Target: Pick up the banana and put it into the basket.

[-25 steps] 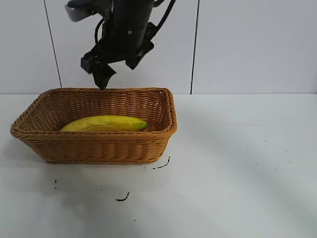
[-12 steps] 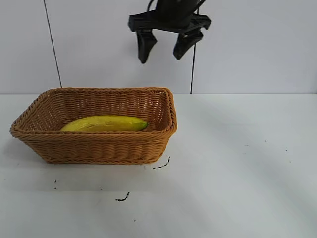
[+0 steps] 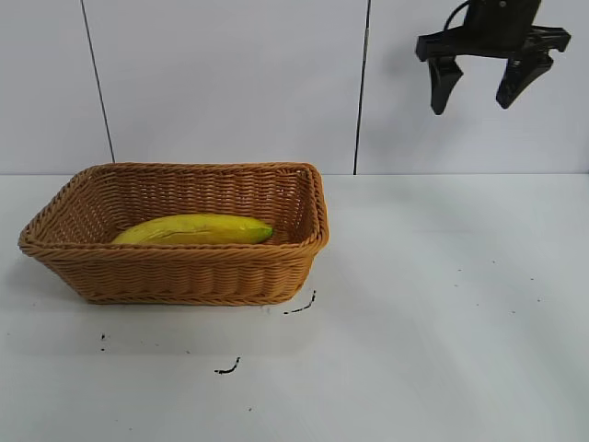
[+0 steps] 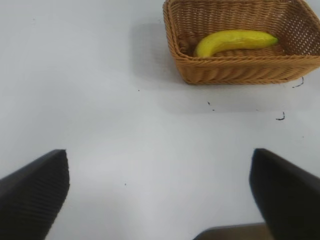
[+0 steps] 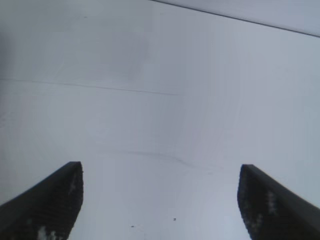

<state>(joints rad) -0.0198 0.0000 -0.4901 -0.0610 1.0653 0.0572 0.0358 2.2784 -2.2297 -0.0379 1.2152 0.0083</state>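
Curved yellow banana (image 3: 195, 229) lies inside low woven wicker basket (image 3: 175, 273), task apparently complete.
Right gripper (image 3: 486, 85) hangs high, spread wide, empty; left gripper (image 4: 159, 190) likewise gapes over bare table.

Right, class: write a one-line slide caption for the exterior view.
Long yellow banana lies inside the tan woven wicker basket; the right pincer hangs open, high above the white table.

A long, gently curved yellow banana (image 3: 195, 228) with a greenish tip lies flat inside the low rectangular tan-brown woven wicker basket (image 3: 184, 274), lengthwise.
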